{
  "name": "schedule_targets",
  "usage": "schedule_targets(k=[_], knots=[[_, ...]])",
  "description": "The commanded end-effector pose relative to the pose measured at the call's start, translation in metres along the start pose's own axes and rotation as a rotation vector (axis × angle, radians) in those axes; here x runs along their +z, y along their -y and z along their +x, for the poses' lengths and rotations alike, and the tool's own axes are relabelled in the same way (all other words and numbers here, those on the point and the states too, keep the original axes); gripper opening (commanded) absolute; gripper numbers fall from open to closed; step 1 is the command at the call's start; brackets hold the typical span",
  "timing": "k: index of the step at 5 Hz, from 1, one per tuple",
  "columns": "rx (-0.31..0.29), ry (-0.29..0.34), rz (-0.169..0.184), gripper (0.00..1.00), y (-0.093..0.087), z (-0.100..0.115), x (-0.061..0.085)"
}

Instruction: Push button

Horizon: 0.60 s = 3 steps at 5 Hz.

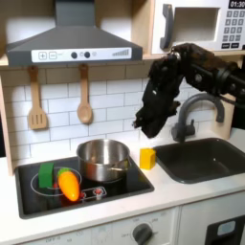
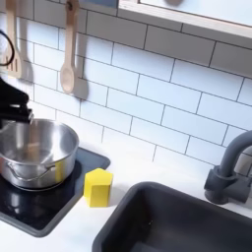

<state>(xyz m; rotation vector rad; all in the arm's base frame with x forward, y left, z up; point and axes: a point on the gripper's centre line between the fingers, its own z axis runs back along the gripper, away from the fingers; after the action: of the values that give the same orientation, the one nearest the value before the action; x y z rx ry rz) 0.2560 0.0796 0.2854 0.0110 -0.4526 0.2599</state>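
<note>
Buttons (image 1: 81, 55) sit in a row on the front of the range hood (image 1: 67, 24), at about ten o'clock from the hand (image 1: 144, 122) in the first exterior view, with red stove controls (image 1: 96, 192) at its seven o'clock. Dark and blurred, the hand hangs in the air above the steel pot (image 1: 101, 158) and the yellow block (image 1: 147, 158) on the counter (image 1: 177, 196). I cannot tell whether its fingers are spread or pressed together.

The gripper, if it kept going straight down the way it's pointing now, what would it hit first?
Probably the pot. The gripper hangs pointing down and toward the first exterior view's left; in the second exterior view it sits just over the pot's rim. Depth is unclear, so it could instead reach the yellow block beside the pot.
</note>
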Motion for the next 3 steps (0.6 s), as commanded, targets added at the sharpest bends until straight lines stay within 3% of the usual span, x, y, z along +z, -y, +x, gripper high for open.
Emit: schedule_targets(k=[1, 3], knots=[[-0.012, 0.143, 0.024, 0.0, -0.01, 0.034, 0.009], [-0.027, 0.251, 0.035, 0.0, -0.019, 0.066, 0.019]])
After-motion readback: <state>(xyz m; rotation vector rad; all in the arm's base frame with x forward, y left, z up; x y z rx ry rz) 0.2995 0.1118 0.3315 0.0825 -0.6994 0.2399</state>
